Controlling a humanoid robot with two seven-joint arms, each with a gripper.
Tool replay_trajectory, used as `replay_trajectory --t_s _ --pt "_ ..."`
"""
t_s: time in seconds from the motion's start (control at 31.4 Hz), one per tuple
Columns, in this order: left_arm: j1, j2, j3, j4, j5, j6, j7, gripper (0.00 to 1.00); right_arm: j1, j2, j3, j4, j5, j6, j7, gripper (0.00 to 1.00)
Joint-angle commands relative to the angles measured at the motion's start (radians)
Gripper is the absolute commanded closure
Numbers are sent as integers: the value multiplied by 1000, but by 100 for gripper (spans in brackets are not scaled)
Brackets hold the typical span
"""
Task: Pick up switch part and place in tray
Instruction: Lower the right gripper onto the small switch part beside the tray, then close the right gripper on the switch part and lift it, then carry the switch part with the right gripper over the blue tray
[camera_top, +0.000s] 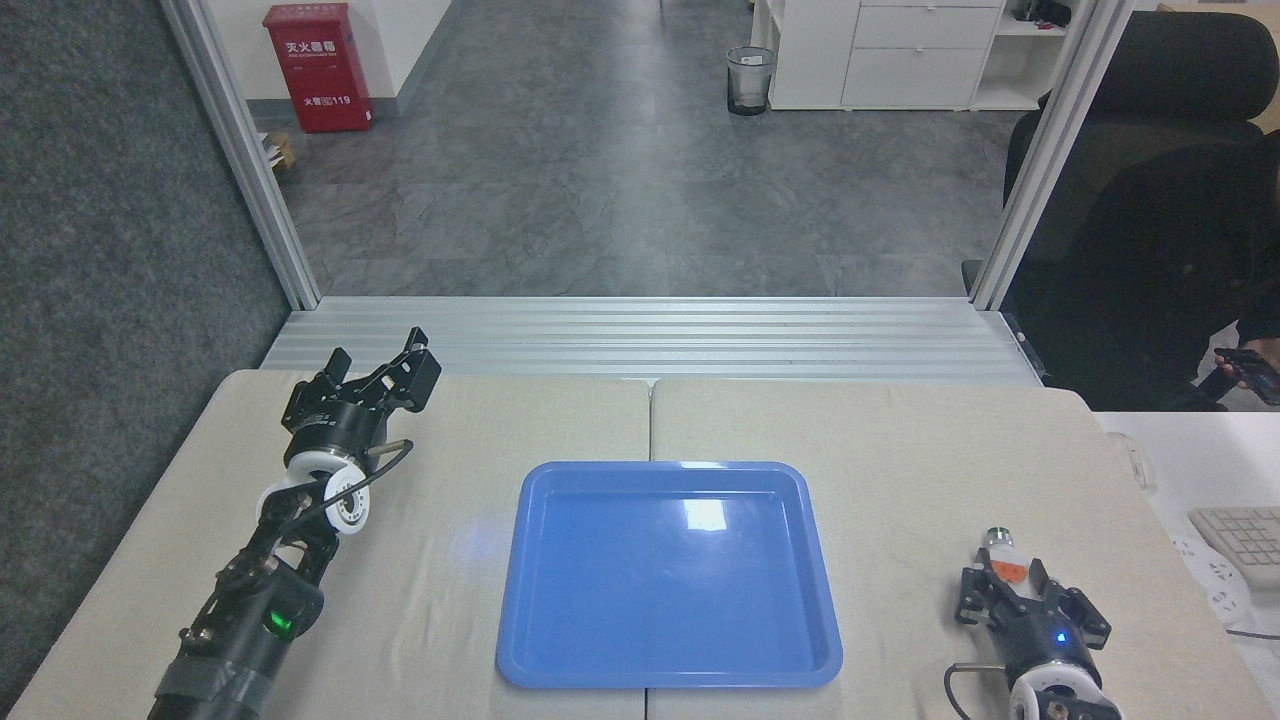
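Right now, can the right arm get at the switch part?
Probably yes. The right gripper is closing on the switch part, fingers either side of its near end, and nothing on the table blocks it.

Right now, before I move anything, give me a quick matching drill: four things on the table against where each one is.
Things:
1. tray
2. switch part
3. left pincer
4. right pincer

Places:
A. far left of the table, apart from everything
B. middle of the table, nothing in it
C. near right corner, fingers either side of a small part
D. right of the tray, between two fingers

Pairs: 1-B, 2-D, 3-A, 4-C
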Motion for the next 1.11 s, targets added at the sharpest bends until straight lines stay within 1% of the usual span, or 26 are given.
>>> replay_trajectory --t_s 0.0,0.13,0.25,0.29,0.32,0.38,0.41,0.48,0.51,0.54,0.57,0.64,0.73,0.76,0.83,0.99,1.08 --pt "0 1 -1 0 0 -1 1 0 -10 25 -5 -29 -3 21 -10 100" --pt "0 -1 -1 0 0 0 1 0 -78 26 -16 -129 -3 58 -2 100" --pt "0 1 -1 0 0 0 1 0 -139 33 4 -267 10 66 30 100" --pt "0 -1 -1 0 0 0 1 0 -150 48 24 -308 11 66 41 100" --pt "0 1 -1 0 0 0 1 0 -161 75 53 -343 13 66 48 100" --pt "0 -1 1 0 0 -1 -1 0 -182 140 148 -422 27 66 73 100" --pt "0 -1 -1 0 0 0 1 0 -181 160 197 -452 42 66 84 100" --pt "0 -1 -1 0 0 -1 1 0 -175 197 309 -501 111 69 105 100" --pt "0 1 1 0 0 -1 1 0 -169 220 346 -514 137 75 110 100" --pt "0 1 1 0 0 -1 1 0 -155 255 389 -522 166 88 113 100" --pt "0 1 1 0 0 0 -1 0 -135 298 429 -525 187 102 113 100" --pt "0 1 -1 0 0 -1 1 0 -100 359 502 -523 226 115 116 100" --pt "0 -1 -1 0 0 0 1 0 -55 385 595 -514 286 130 148 100" --pt "0 1 -1 0 0 -1 1 0 -41 385 615 -505 292 132 162 100" --pt "0 -1 -1 0 0 0 1 0 -18 382 636 -451 295 130 197 100" --pt "0 -1 -1 0 0 0 1 0 -14 372 626 -287 286 133 217 100" --pt "0 1 -1 0 0 0 1 0 -10 367 621 -218 287 142 233 100"
